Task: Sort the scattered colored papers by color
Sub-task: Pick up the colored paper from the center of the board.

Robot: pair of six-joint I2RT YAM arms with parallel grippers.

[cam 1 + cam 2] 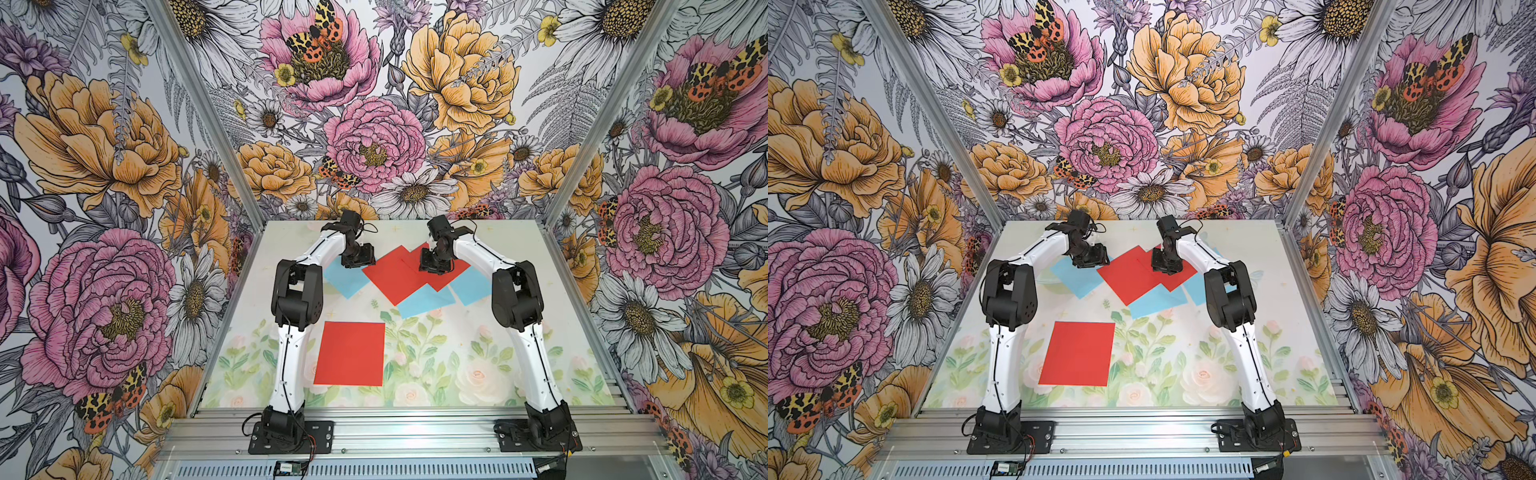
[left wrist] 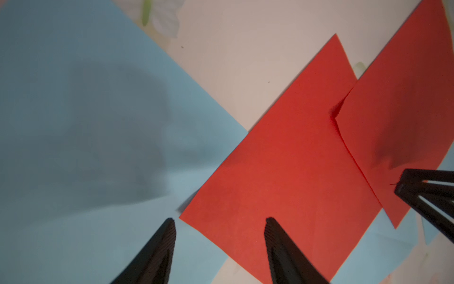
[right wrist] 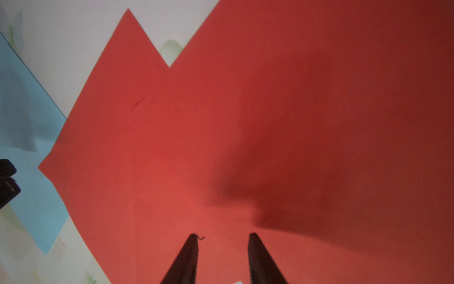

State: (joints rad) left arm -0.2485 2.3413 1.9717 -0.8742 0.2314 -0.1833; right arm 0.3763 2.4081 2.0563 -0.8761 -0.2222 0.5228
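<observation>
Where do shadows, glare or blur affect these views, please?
Left wrist view: a broad soft shadow dims the blue paper. Right wrist view: a dark shadow falls across a red paper beyond the right gripper. Both top views: sharp, evenly lit, with glare on the front metal rail.

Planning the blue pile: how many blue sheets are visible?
3. The left blue sheet lies below the left gripper; middle blue sheet pokes out from under the red sheets; right blue sheet lies beside the right arm. More could hide beneath red.
</observation>
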